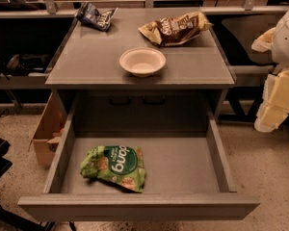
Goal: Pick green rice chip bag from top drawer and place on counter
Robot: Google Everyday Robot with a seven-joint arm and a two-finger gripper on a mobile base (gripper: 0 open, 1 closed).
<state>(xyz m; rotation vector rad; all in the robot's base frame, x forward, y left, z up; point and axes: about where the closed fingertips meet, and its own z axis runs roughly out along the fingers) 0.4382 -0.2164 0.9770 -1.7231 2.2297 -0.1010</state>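
Observation:
The green rice chip bag (115,167) lies crinkled on the floor of the open top drawer (183,165), in its front left part. The drawer is pulled far out from the grey cabinet. The counter (91,57) is the flat grey top above it. My gripper (275,102) shows as pale yellowish and white parts at the right edge of the view. It is outside the drawer, beside the cabinet's right side and well apart from the bag. It holds nothing that I can see.
A white bowl (142,61) sits at the counter's front middle. A brown-and-gold chip bag (176,29) lies at the back right and a dark blue snack bag (95,16) at the back left. A cardboard box (45,134) stands left of the cabinet.

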